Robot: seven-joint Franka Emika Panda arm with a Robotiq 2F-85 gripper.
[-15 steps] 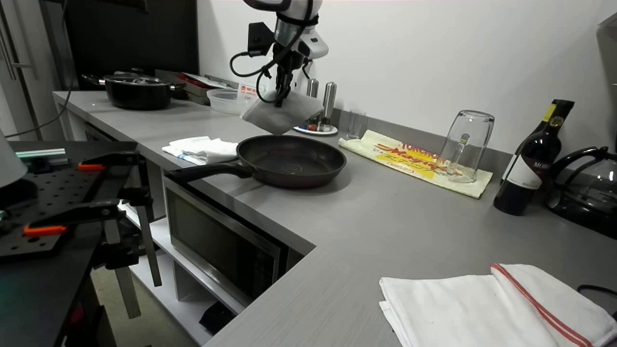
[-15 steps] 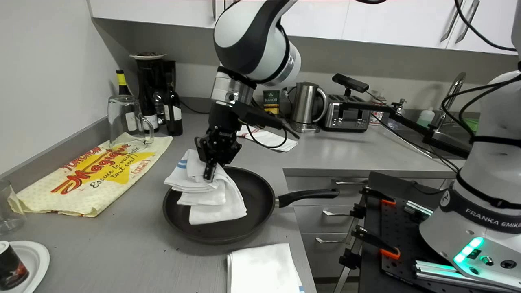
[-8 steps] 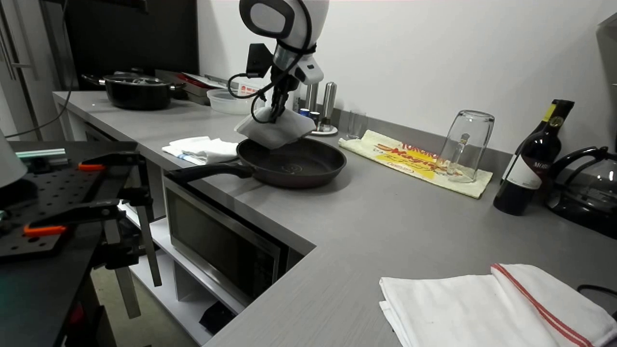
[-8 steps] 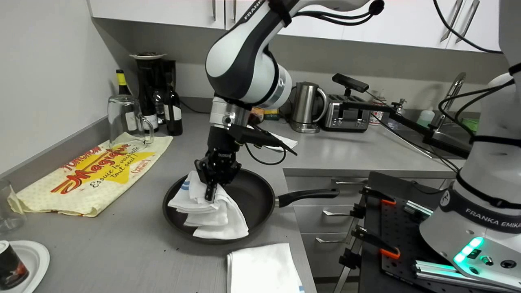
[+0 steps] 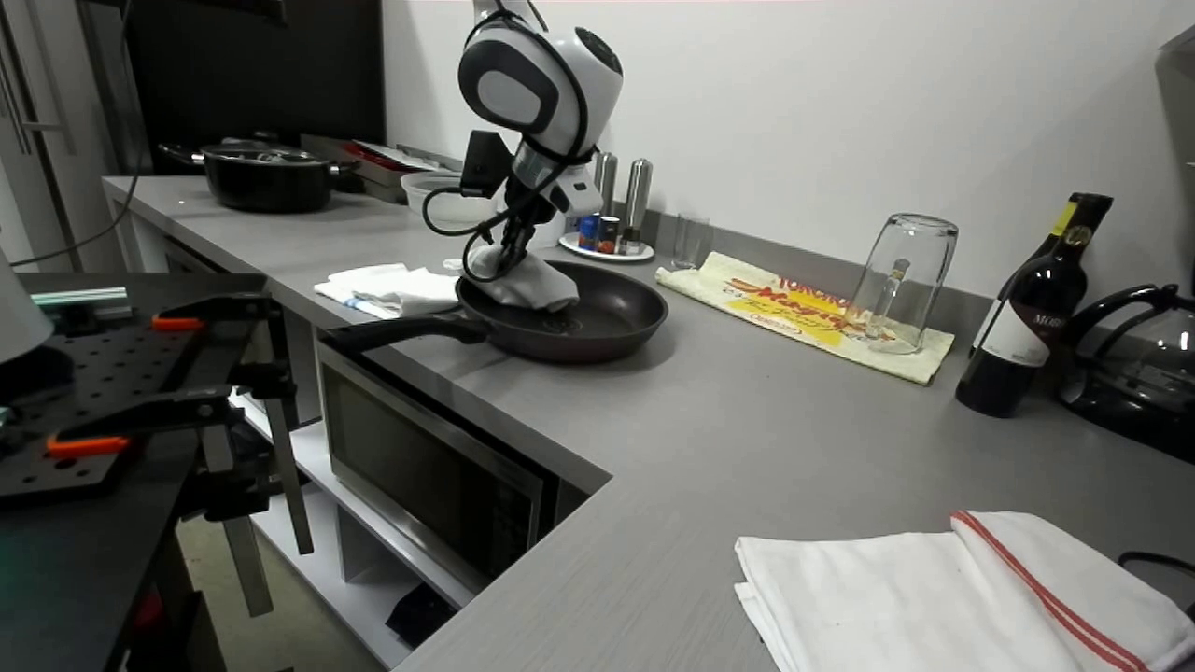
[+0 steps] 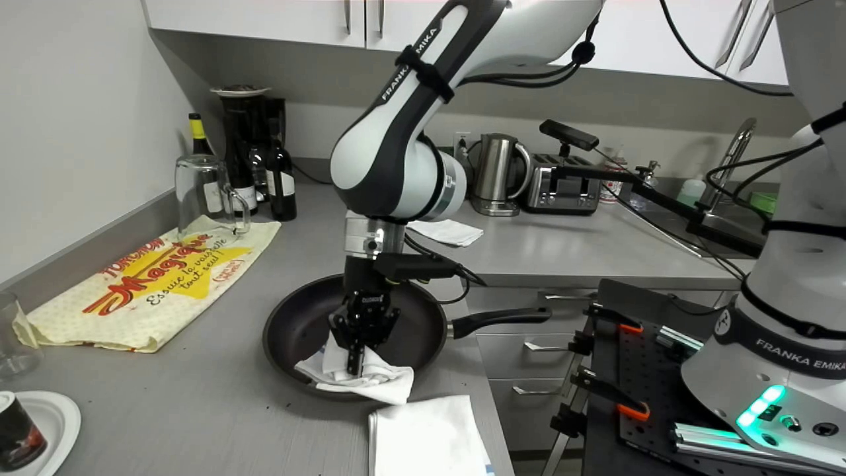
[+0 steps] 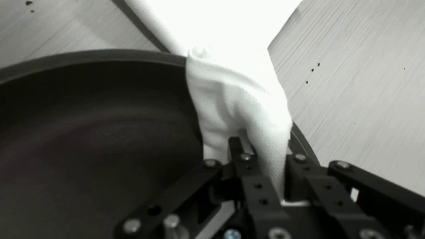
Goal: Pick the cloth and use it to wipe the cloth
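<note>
My gripper (image 6: 355, 371) is shut on a white cloth with blue stripes (image 6: 388, 378). The black frying pan (image 6: 297, 330) stands on the counter, its handle over the front edge. In both exterior views the gripper (image 5: 509, 264) is low inside the pan (image 5: 621, 308), and the cloth (image 5: 540, 285) lies bunched against the pan's inside and rim. In the wrist view the fingers (image 7: 265, 151) pinch a fold of the cloth (image 7: 265, 113), which drapes over the pan's rim (image 7: 109, 54). A second white folded cloth (image 6: 429, 436) lies on the counter close beside the pan.
A printed yellow cloth (image 6: 165, 281) with an upturned glass mug (image 6: 208, 192) lies along the wall. A red-striped white cloth (image 5: 887, 597) lies on the other counter section. A white plate (image 5: 607, 250) with small cans, a wine bottle (image 5: 1018, 317) and a kettle (image 6: 496, 175) stand around.
My gripper has moved down into the pan with the cloth and toward the side near the folded cloth. The held cloth, hanging freely before, is now bunched against the pan.
</note>
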